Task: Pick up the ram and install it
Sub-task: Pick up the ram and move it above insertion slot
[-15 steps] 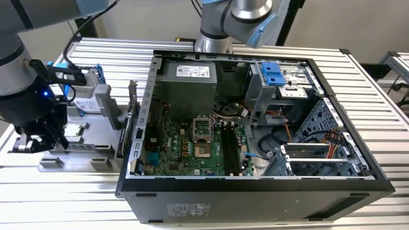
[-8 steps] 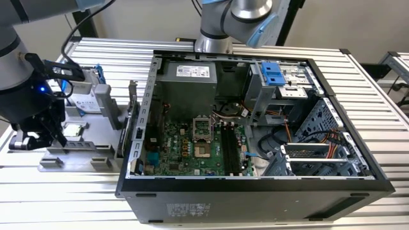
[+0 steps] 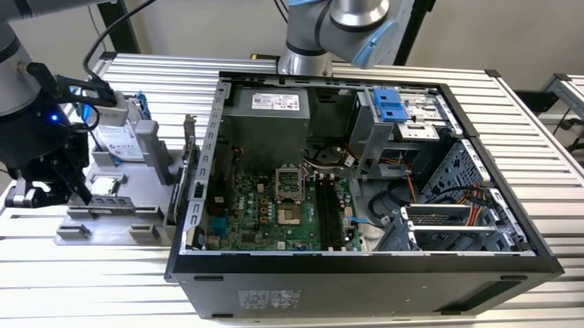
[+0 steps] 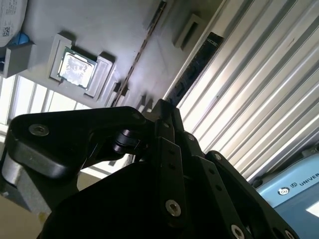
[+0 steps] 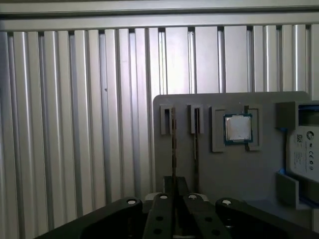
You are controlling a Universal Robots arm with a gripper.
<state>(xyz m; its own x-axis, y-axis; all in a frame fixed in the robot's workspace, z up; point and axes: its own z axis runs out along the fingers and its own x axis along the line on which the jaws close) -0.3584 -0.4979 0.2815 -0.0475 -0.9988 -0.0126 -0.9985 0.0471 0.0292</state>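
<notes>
From here, my arm shows at the upper left of the exterior view as a silver-grey metal tube (image 3: 11, 65) running into a black wrist housing (image 3: 32, 140) with a small blue light (image 3: 53, 117) glowing on it. Thin black cables (image 3: 102, 37) loop down to a black box-shaped mount (image 3: 78, 89) on the wrist. At the top centre I see a round silver joint (image 3: 342, 17) with a pale blue plastic cap (image 3: 379, 37). In the first wrist view, the matte black gripper (image 5: 174, 191) is built of flat bars pinned with silver socket-head screws (image 5: 131, 202). The second wrist view shows another pale blue cover (image 4: 291, 191) carrying dark print.
</notes>
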